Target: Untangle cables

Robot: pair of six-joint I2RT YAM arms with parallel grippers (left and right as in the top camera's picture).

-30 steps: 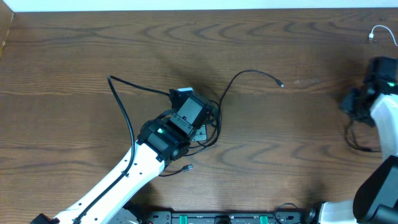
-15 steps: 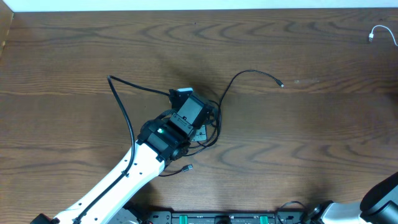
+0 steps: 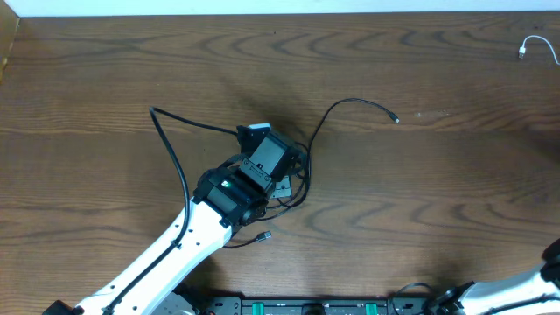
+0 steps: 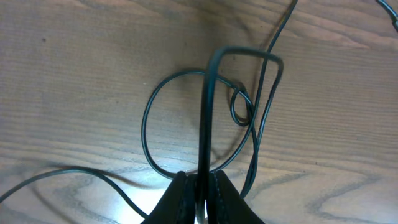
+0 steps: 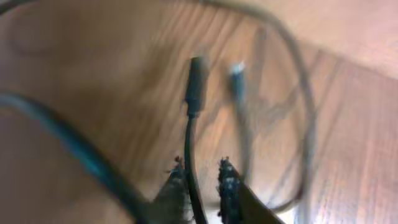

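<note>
A tangle of black cables [image 3: 297, 175] lies mid-table, with one end trailing to a plug [image 3: 394, 116] and another strand running left [image 3: 166, 136]. My left gripper [image 3: 261, 140] stands over the tangle. In the left wrist view it [image 4: 200, 177] is shut on a black cable [image 4: 204, 112] that rises from the jaws above several loops [image 4: 155, 106]. The right wrist view is blurred: my right gripper [image 5: 200, 165] has its jaws slightly apart, and a black cable with a plug end [image 5: 194, 74] runs between them against the left finger. A white cable [image 3: 529, 45] lies at the far right.
A loose black plug end [image 3: 264, 234] lies near the front edge beside the left arm [image 3: 157, 258]. Part of the right arm [image 3: 551, 258] shows at the lower right corner of the overhead view. A raised edge borders the table's far side.
The right arm has swung out of the overhead view, taking its black cable with it, and its jaws have parted slightly. The left arm and the tangle have stayed put.
</note>
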